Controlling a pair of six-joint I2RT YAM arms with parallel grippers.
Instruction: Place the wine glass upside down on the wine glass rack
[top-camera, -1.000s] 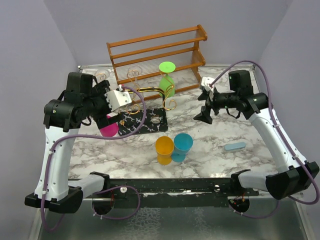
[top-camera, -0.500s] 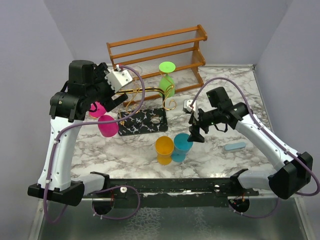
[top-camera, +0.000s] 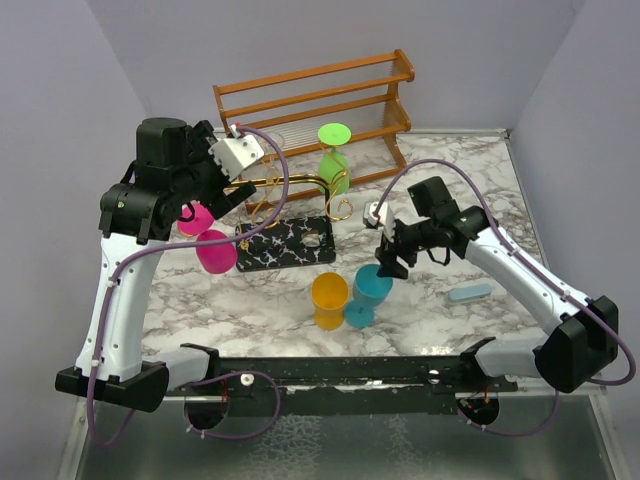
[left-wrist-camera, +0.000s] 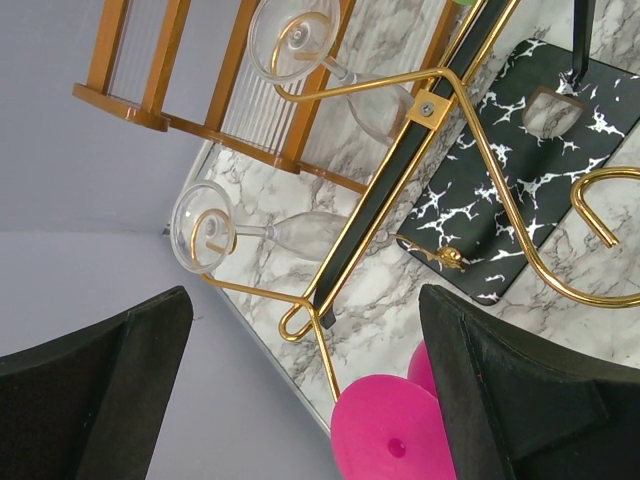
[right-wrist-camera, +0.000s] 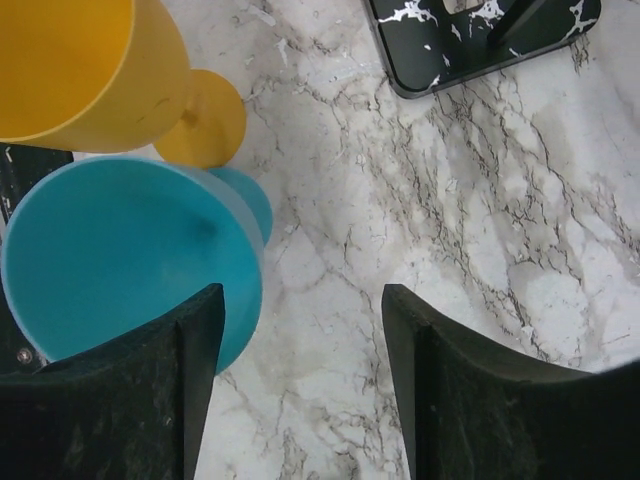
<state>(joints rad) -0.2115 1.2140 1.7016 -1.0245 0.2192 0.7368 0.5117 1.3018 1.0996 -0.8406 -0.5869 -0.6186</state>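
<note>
The wine glass rack is gold wire on a black white-veined base; its wire also shows in the left wrist view. A pink glass hangs upside down on its near left arm, foot up. A green glass hangs upside down at the back. Two clear glasses hang on the far arms. A teal glass and a yellow glass stand upright on the table. My left gripper is open and empty above the pink glass. My right gripper is closing, its left finger over the teal glass.
An orange-brown wooden two-tier shelf stands at the back. A small blue-grey block lies at the right. The yellow glass stands close beside the teal one. The purple walls close in on both sides.
My left gripper has lifted up and back from the pink glass, then held still. My right gripper has swung left and down, ending over the teal glass.
</note>
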